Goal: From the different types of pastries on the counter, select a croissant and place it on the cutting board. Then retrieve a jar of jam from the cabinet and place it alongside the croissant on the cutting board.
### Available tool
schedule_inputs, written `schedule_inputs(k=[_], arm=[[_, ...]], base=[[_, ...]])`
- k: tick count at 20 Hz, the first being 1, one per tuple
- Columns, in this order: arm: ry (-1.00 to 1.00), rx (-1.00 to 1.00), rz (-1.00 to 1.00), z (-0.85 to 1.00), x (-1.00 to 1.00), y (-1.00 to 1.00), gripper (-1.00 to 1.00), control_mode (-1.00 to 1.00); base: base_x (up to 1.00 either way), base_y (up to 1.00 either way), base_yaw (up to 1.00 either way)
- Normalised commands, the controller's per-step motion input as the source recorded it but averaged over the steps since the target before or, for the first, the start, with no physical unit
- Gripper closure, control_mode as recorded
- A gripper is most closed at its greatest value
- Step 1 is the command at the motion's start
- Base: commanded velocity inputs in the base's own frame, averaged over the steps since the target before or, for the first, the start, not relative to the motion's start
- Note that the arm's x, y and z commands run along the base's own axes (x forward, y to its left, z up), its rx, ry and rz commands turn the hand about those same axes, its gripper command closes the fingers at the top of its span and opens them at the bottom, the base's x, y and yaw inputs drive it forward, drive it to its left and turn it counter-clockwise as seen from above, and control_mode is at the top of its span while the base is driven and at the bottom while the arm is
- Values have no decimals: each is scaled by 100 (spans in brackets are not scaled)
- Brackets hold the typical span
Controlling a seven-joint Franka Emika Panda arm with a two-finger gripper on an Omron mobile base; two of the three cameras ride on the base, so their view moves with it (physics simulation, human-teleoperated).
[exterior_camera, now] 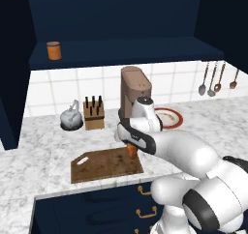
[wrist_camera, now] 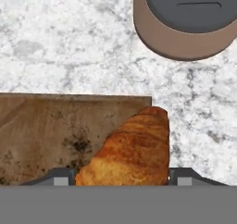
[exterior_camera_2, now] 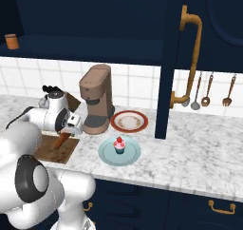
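Golden-brown and flaky, the croissant sits clamped between the two fingertips of your gripper, hanging over the far-right corner of the cutting board. In the hand view part of the pastry overhangs the board's right edge, above bare counter. You are in the placing step, so shift a little left before lowering, so the whole croissant lands on wood. From these views I cannot tell whether its lower end already touches the board; come down slowly, and part the fingers only once it rests. Leave open board beside it, because the jam has to sit alongside later.

Just right of the board, a pink-frosted cupcake stands on a pale blue plate; keep your elbow away from it. Behind the board stands a brown coffee machine, with a red-rimmed plate to its right, and a knife block and a kettle to its left against the tiled wall. Farthest off, the jar of jam waits upright on the recessed shelf of the navy cabinet, far left.

No brand, label or readable writing appears on anything.
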Motion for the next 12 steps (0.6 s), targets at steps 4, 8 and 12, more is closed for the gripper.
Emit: schedule_inputs(k=[4, 8, 12], arm=[[1, -9, 14, -48, 0, 27, 100, -100], [0, -7, 12, -36, 0, 20, 100, -100], [0, -2, 9, -24, 0, 1, 100, -100]], base=[[0, 0, 0], [0, 0, 0], [0, 0, 0]])
